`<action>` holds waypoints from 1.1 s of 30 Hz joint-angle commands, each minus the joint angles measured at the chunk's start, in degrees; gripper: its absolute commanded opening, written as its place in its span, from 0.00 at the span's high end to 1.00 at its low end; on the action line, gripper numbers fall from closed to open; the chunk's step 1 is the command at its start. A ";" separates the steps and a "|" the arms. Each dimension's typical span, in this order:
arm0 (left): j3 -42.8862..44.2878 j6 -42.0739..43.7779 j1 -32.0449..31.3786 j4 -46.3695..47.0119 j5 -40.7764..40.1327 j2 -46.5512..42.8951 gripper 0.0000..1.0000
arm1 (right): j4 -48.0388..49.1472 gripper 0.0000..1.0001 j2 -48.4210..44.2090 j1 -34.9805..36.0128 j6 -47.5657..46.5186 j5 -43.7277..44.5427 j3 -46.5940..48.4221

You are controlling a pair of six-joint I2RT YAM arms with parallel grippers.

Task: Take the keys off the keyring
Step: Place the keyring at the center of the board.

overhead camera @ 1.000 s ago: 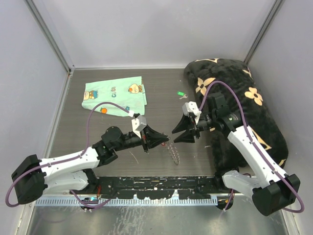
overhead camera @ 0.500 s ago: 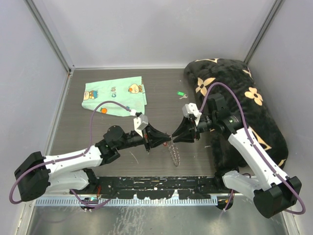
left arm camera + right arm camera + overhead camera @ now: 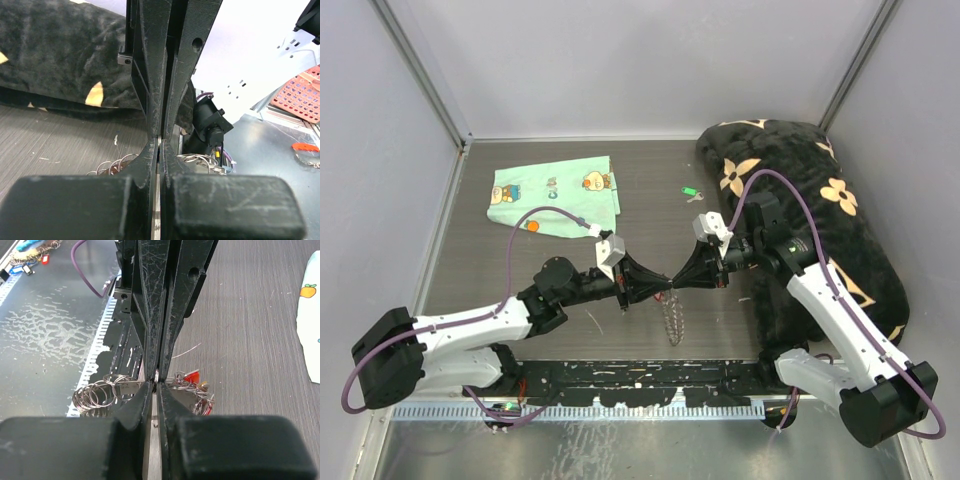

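Above the dark wood-grain table (image 3: 520,270), the left tool (image 3: 655,287) and right tool (image 3: 682,280) meet tip to tip. Each is pinched closed on thin silver metal, probably the keyring (image 3: 672,318). It dangles between and below them, a spiky bundle of small rings and keys (image 3: 192,377), one red-headed.

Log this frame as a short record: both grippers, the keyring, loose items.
left gripper: jaws shut on the keyring
right gripper: jaws shut on the keyring, tip to tip with the left
keyring: hangs below both grippers, red-headed key on it
loose key: green-headed key on the table beside the black floral blanket
cloth: mint cartoon-print cloth, flat, far left
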 commanded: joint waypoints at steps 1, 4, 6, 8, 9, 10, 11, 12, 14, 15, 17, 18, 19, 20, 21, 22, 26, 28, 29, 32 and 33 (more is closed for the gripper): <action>3.41 -0.82 -0.19 7.32 -0.39 -0.43 1.00 | 1.49 0.91 -1.24 0.62 0.61 -2.32 0.00; 3.41 -1.12 -0.22 7.53 -0.52 -0.16 1.00 | 1.49 0.99 -1.44 0.66 0.21 -2.59 -0.35; 3.36 -1.37 -0.26 7.49 -0.88 -0.08 1.00 | 1.32 0.99 -1.59 0.67 -0.16 -3.04 -0.47; 3.19 -1.72 -0.21 7.75 -1.23 0.02 1.00 | 1.31 0.99 -1.75 0.58 -0.31 -3.22 -0.65; 3.00 -1.96 -0.21 7.84 -1.42 0.04 0.99 | 1.39 0.99 -1.87 0.30 -0.39 -3.21 -0.64; 2.78 -2.15 -0.29 8.00 -1.62 0.03 0.92 | 1.44 0.99 -1.92 -0.21 -0.31 -3.36 -0.82; 2.39 -2.48 -0.22 8.17 -1.81 0.09 0.86 | 1.64 0.99 -2.05 -0.87 -0.18 -3.84 -0.98; 1.96 -2.79 -0.25 8.42 -2.16 -0.09 0.77 | 2.16 0.99 -2.26 -1.69 0.38 -4.36 -1.30; 0.87 -3.29 -0.18 9.11 -2.86 -0.43 0.66 | 3.68 0.99 -2.89 -3.48 1.83 -5.41 -2.10; 0.23 -3.40 -0.27 9.52 -3.59 -0.82 0.60 | 4.55 0.99 -3.33 -4.39 2.59 -5.41 -2.76; -1.04 -3.74 -0.24 9.61 -5.53 -2.22 0.47 | 5.16 0.99 -4.40 -5.94 3.02 -3.69 -3.89; -1.82 -3.86 -0.18 9.17 -7.01 -3.22 0.42 | 5.21 0.99 -4.87 -6.86 3.04 -2.62 -4.31; -2.44 -3.98 -0.21 8.22 -8.46 -4.58 0.36 | 5.14 0.99 -5.42 -7.85 3.03 -1.63 -4.57; -2.97 -3.98 -0.18 6.50 -9.80 -5.95 0.32 | 4.78 0.99 -5.99 -8.86 2.88 -0.32 -4.67; -3.31 -3.98 -0.21 3.99 -11.35 -7.81 0.29 | 4.21 0.99 -6.68 -9.91 2.69 1.32 -4.63; -3.53 -3.98 -0.24 1.12 -12.78 -9.62 0.27 | 3.26 0.99 -7.19 -11.01 2.09 2.72 -4.32; -3.86 -4.57 -0.17 -13.54 -17.91 -16.60 0.21 | -6.85 0.99 -6.34 -13.31 -5.13 11.99 -1.00; -4.69 -5.40 -0.09 -17.73 -19.24 -19.99 0.17 | -8.17 0.99 -6.26 -13.70 -5.45 17.63 -0.13; -5.23 -6.00 -0.08 -19.35 -19.79 -21.30 0.15 | -8.26 0.99 -6.27 -13.87 -5.03 20.12 0.25; -6.56 -7.73 -0.11 -23.40 -21.28 -24.74 0.09 | -8.17 0.99 -5.94 -14.65 -2.75 27.65 1.94; -6.67 -8.16 -0.08 -24.95 -21.54 -25.69 0.08 | -8.18 0.99 -5.58 -14.90 -1.96 29.15 2.66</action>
